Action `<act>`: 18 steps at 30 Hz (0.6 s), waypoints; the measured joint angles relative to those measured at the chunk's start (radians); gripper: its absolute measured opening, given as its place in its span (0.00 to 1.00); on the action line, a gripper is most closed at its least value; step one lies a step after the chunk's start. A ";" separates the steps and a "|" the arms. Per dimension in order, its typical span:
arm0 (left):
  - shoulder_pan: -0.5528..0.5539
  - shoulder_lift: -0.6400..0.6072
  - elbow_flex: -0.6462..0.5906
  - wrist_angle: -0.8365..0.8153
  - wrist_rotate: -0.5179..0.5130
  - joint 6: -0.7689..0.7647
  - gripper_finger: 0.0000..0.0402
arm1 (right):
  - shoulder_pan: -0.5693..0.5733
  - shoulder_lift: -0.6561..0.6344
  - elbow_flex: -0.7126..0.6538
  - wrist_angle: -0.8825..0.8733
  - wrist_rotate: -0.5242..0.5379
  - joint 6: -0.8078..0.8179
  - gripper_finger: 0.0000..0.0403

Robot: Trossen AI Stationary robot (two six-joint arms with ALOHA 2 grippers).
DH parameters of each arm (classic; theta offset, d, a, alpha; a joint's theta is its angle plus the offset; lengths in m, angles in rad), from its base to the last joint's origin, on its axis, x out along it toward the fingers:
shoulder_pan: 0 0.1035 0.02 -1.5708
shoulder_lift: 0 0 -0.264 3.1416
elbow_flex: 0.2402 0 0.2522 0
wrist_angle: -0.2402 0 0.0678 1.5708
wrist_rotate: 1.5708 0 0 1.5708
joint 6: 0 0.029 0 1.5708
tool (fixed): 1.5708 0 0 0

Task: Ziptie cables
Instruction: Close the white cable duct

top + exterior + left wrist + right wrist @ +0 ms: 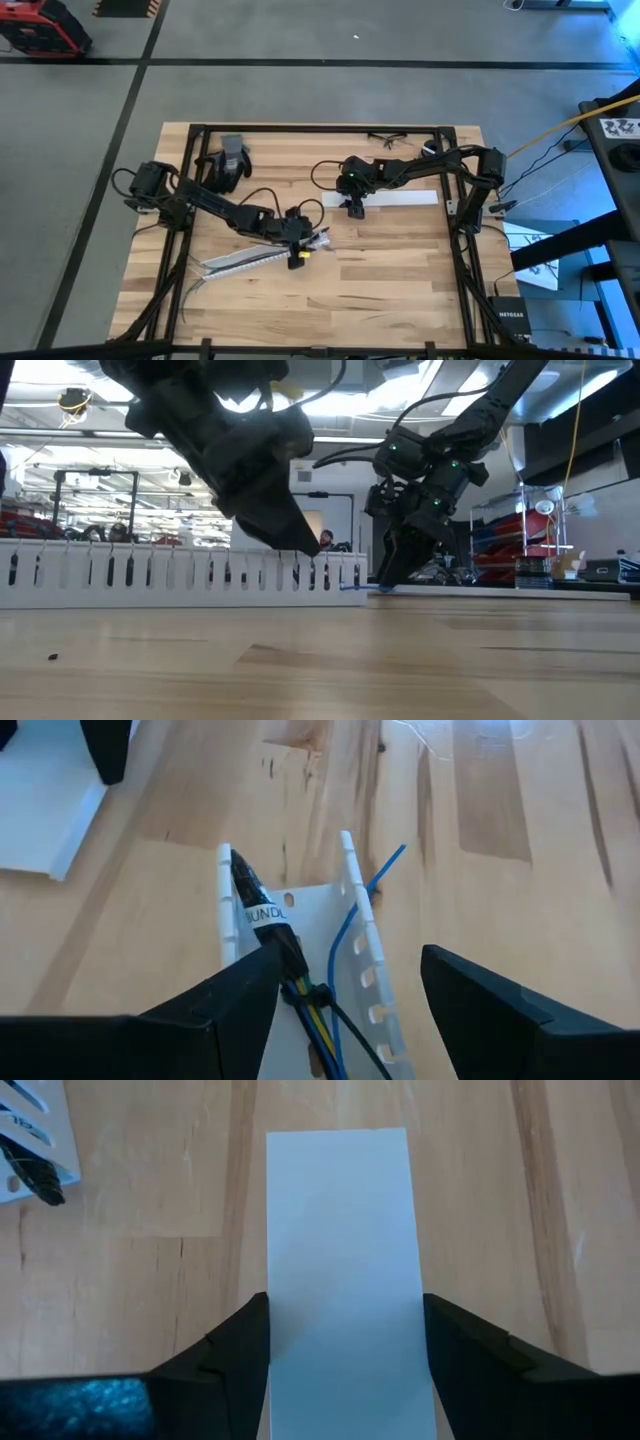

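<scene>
Item one, my work surface: a table of pale butcher-block wood, strips of lighter and darker grain, edged by a black metal frame.

Item two, the slotted channel: white plastic, U-shaped, with thin side walls cut into narrow fingers. It lies on the table's left half, running at a shallow slant in the high view.

Item three, the cables: a thin, dark, floppy bunch lying inside that channel near its open end, wrapped by a white label with black lettering. Yellow and blue strands show among them, and one thin blue wire bends out over the channel wall.

Item four, my left gripper: matte black, wedge-shaped fingers. It sits over the channel's end with its fingers spread on either side of the channel. One finger lies right against the cable bunch; I cannot tell whether it touches.

Item five, the flat strip: smooth, plain white, rectangular, with straight edges, lying on the table's right half, well apart from the channel.

Item six, my right gripper: same black fingers, parted and straddling one end of the flat strip, a finger just beside each long edge. I cannot tell whether they press it.

Item seven: a dark grey glove near the table's far edge.
</scene>
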 joint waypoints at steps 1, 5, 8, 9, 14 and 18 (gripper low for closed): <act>0.000 0.001 0.000 0.006 -0.001 -0.001 0.59 | 0.000 0.000 0.000 0.000 0.000 0.000 0.55; -0.007 0.002 0.000 0.024 0.000 -0.002 0.59 | 0.000 0.000 0.000 0.000 0.000 0.000 0.55; -0.008 0.002 0.000 0.018 -0.002 0.026 0.59 | 0.000 0.000 0.000 0.000 0.000 0.000 0.55; -0.008 0.002 0.000 0.018 -0.007 0.029 0.59 | 0.000 0.000 0.000 0.001 0.000 0.000 0.55; -0.007 0.002 -0.001 0.074 -0.022 0.024 0.59 | 0.000 0.000 0.000 0.002 0.000 0.000 0.55; -0.008 0.000 -0.001 0.097 -0.023 0.021 0.59 | 0.000 0.000 0.000 0.002 0.000 0.000 0.55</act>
